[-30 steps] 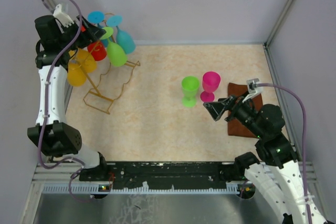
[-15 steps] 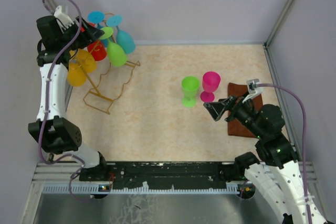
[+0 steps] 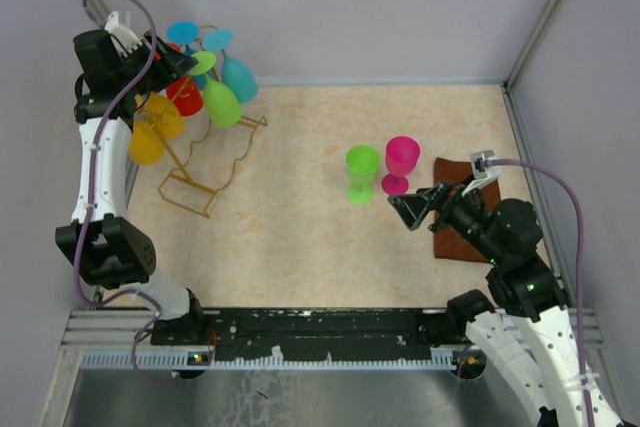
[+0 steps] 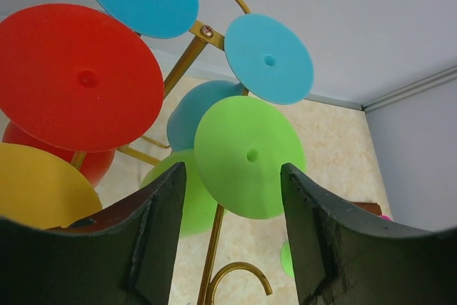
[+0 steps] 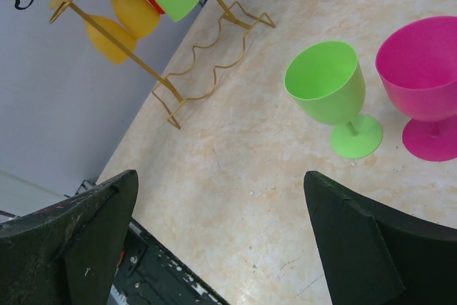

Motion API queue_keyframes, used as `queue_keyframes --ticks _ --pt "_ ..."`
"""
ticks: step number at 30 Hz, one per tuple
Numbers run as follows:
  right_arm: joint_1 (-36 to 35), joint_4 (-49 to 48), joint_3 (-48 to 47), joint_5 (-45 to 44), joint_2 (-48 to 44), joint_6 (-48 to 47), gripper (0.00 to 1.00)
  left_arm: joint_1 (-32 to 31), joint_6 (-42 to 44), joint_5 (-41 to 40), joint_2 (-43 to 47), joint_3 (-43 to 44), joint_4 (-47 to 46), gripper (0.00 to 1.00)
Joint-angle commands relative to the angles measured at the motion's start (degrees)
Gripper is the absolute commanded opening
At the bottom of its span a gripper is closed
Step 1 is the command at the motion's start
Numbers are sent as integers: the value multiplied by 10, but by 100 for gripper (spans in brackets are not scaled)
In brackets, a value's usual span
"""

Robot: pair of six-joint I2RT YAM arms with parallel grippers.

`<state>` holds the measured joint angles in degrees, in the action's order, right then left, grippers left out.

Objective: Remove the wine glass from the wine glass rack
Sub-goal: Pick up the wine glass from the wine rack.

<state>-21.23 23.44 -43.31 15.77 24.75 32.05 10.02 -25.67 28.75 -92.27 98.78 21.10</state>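
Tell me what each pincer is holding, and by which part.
Nothing is held. The left pincer stands open before the foot of the hanging green glass, not touching; the right pincer is open and empty.

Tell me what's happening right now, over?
Left gripper open, lined up on the hanging green wine glass, not gripping. Right gripper open, empty. Glass not yet off the wine glass rack. Red glass crowds alongside.

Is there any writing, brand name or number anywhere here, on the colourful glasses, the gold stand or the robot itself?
No readable text in any view.
The hanging glasses, the green glass and the pink glass on the table are plain, with no print.
The gold rack and the brown cloth bear no label.
The left arm and the right arm show no marking that can be made out.
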Motion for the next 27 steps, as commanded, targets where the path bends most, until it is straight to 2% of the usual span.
queue_keyframes --ticks 1,7,18,27 --pt "1 -23 -24 -3 -8 -1 99 4 -16 -2 -4 0 -42 61" --pt "0 -32 -23 -1 -16 -1 99 4 -22 4 -9 -2 -49 56" --pt "0 -30 -26 -8 -20 -2 99 4 -19 5 -14 -7 -42 55" --pt "1 -38 -19 -6 -20 -1 99 4 -34 12 -14 -21 -55 48"
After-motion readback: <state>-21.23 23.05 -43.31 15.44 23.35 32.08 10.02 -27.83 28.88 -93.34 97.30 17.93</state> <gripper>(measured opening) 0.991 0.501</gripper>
